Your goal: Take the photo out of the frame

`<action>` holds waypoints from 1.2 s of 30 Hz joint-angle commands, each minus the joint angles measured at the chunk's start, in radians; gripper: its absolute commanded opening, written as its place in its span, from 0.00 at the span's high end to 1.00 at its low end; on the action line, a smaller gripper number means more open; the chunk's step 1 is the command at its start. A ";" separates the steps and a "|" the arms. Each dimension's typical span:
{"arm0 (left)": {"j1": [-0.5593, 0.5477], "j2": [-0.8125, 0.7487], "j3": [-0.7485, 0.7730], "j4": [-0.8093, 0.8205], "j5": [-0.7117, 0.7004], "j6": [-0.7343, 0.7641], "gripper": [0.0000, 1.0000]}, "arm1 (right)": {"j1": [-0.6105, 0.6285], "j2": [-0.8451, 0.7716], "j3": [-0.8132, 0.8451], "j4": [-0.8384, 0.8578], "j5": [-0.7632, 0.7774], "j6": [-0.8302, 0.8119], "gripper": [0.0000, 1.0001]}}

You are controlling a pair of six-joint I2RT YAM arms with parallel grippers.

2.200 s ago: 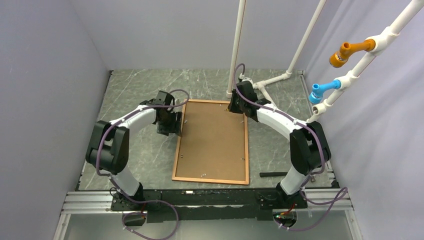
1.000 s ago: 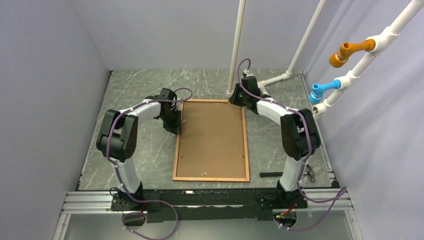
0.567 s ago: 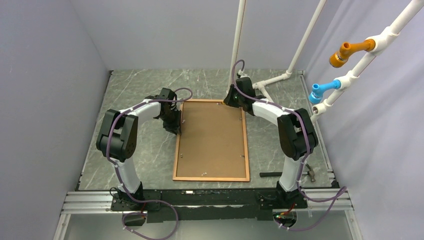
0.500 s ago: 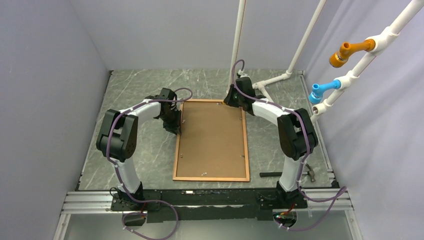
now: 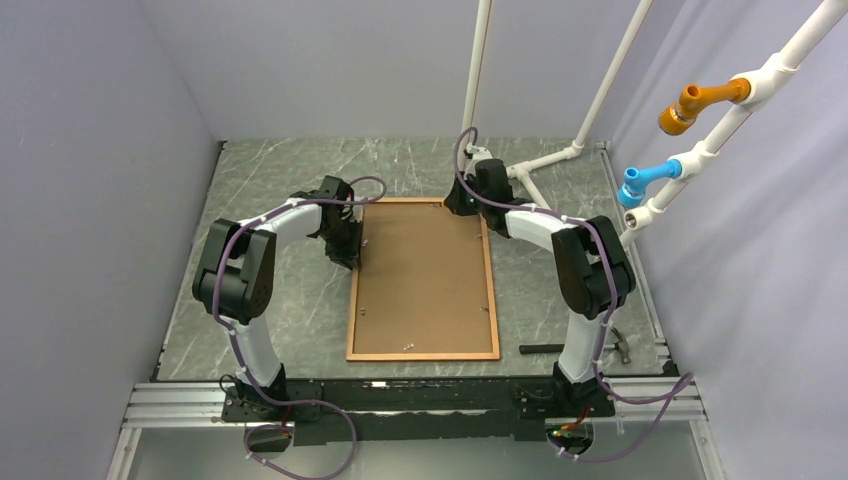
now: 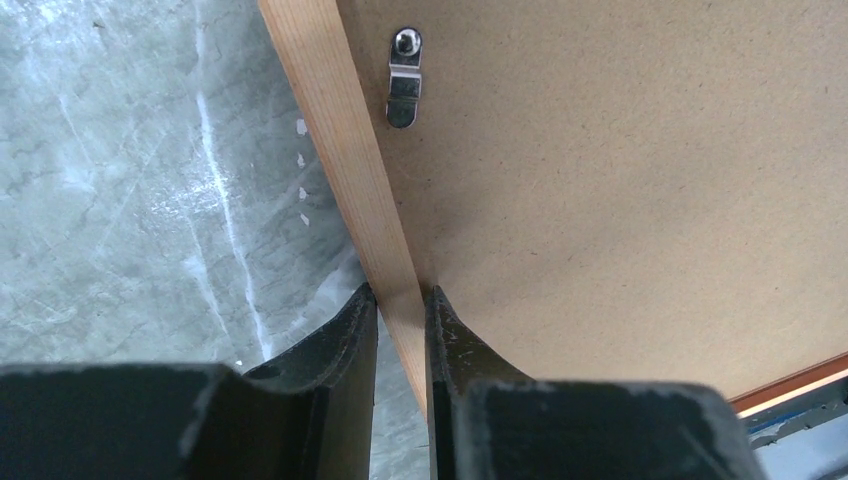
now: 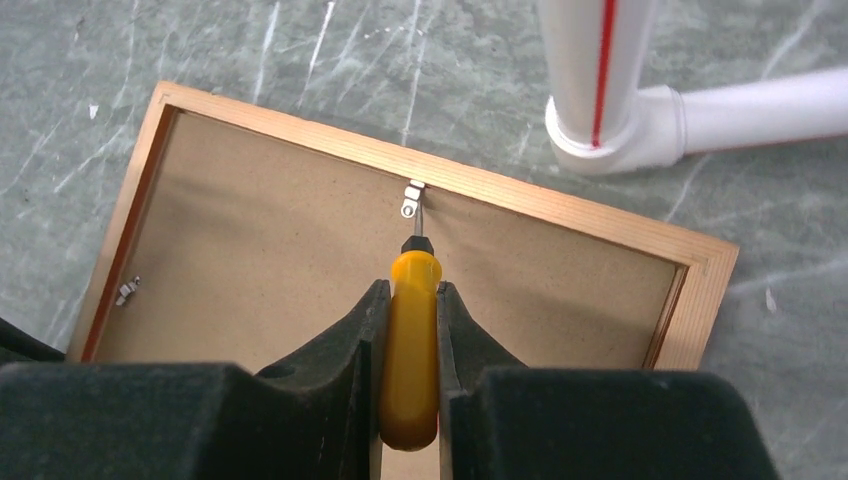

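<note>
The frame (image 5: 422, 355) lies face down on the marble table, a thin reddish-brown wooden rectangle. Inside it the photo (image 5: 425, 275) shows only its plain brown board back. My left gripper (image 6: 400, 292) is shut on the frame's left rail (image 6: 340, 130), just below a small metal clip (image 6: 404, 78); from above it (image 5: 355, 258) sits at that left edge. My right gripper (image 7: 408, 285) is shut on a yellow-handled screwdriver (image 7: 410, 340). The screwdriver's tip touches the metal clip (image 7: 411, 200) on the frame's far rail (image 7: 560, 205).
A white pipe stand (image 7: 600, 90) rises from the table just beyond the frame's far right corner. A black-handled hammer lies near the right arm's base. Orange (image 5: 690, 103) and blue (image 5: 640, 180) pipe fittings hang at right.
The right gripper has slid a little left along the frame's far edge with the screwdriver. The left gripper has closed on the left rail.
</note>
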 commanded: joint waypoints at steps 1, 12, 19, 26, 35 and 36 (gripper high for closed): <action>-0.024 0.004 0.015 0.032 0.021 0.063 1.00 | 0.042 0.040 -0.004 0.157 -0.262 -0.152 1.00; -0.026 0.009 0.010 0.031 -0.005 0.076 1.00 | 0.206 0.066 0.081 0.001 -0.211 -0.486 1.00; -0.021 0.005 0.018 0.025 0.012 0.063 1.00 | 0.159 -0.134 -0.015 0.030 0.017 -0.176 1.00; -0.020 -0.008 -0.003 0.038 0.055 -0.019 1.00 | 0.159 -0.324 -0.050 -0.221 0.214 -0.096 1.00; 0.000 -0.144 -0.188 0.061 -0.198 -0.287 1.00 | 0.158 -0.553 -0.263 -0.332 0.266 -0.015 1.00; 0.007 -0.163 -0.217 0.066 -0.218 -0.314 1.00 | 0.159 -0.576 -0.279 -0.333 0.260 -0.008 1.00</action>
